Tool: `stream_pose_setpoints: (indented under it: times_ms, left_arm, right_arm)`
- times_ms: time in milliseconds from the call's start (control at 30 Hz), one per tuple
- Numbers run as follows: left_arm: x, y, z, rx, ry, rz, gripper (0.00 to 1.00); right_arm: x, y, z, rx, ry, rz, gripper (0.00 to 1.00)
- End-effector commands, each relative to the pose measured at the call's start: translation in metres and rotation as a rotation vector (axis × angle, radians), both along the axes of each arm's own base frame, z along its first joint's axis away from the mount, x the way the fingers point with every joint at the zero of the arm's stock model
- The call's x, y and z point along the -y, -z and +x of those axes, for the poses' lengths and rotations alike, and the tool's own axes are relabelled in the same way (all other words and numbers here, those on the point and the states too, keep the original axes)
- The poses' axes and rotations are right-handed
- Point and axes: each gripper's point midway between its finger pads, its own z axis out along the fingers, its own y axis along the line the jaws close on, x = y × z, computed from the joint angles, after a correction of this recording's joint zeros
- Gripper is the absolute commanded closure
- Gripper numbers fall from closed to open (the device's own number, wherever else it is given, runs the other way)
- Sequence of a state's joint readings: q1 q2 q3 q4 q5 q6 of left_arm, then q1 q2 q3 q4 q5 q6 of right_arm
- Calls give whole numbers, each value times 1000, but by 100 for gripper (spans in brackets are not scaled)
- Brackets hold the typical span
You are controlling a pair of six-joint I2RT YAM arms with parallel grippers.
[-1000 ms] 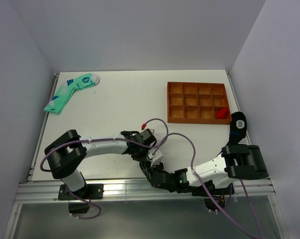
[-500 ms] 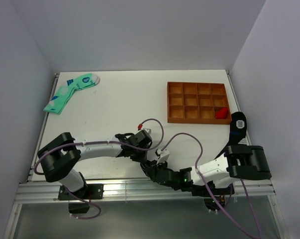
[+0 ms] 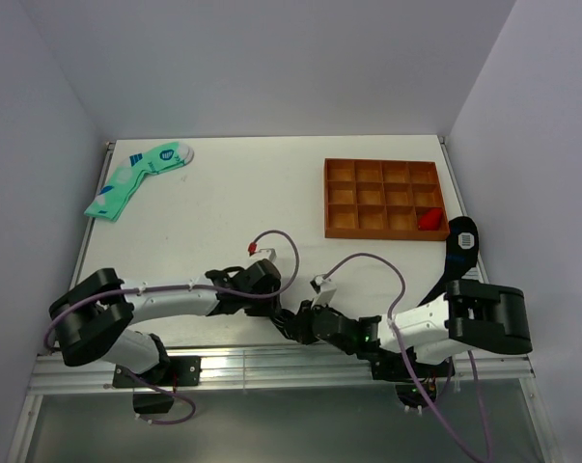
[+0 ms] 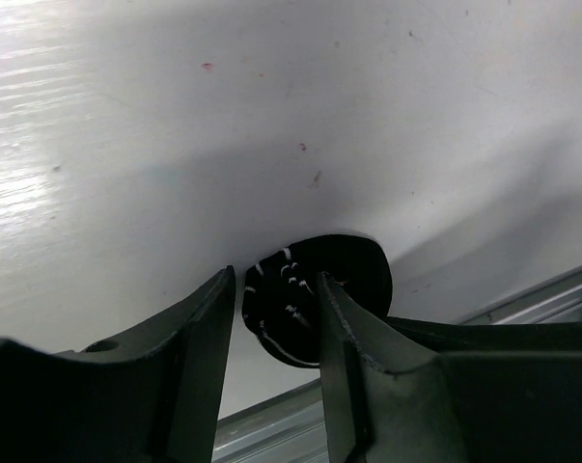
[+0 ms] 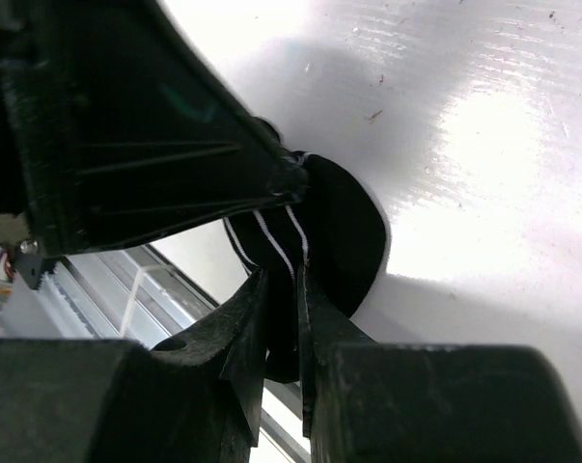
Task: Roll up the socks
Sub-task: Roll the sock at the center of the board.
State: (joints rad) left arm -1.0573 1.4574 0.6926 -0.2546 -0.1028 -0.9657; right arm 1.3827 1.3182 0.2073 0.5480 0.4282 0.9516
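Note:
A black sock with thin white stripes point(image 4: 300, 309), bunched into a small roll, lies near the table's front edge. My left gripper point(image 4: 276, 280) has its fingertips on either side of the roll and is opening. My right gripper point(image 5: 283, 275) is shut on a fold of the same sock point(image 5: 344, 231) from the opposite side. From above, the two grippers, left point(image 3: 274, 299) and right point(image 3: 298, 321), meet over the sock and hide almost all of it. A second black sock point(image 3: 461, 241) lies at the table's right edge.
An orange compartment tray point(image 3: 384, 198) with a red item point(image 3: 429, 219) in one cell stands at the back right. Mint-green socks with blue marks point(image 3: 136, 177) lie at the back left. The metal rail of the table's front edge point(image 3: 271, 362) runs just below the grippers.
The left arm has swung its elbow further left and its gripper has hardly moved. The right gripper has hardly moved either. Both stay at the sock.

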Motion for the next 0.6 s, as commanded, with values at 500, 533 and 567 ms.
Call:
stream_pose_setpoints:
  times_ms: [500,533,567]
  left_arm:
    - [-21,-28,15,191,-90,-129,47]
    - [-22,-26,15,193,-93,-134,47]
    - [-22,-27,16,201,-95,-144,46]
  right_arm:
    - [54,64,-6,-193,-10,-221,83]
    - [53,64,-6,-200,-12,-214,83]
    - [55,65,-10,-218,-27,-208,83]
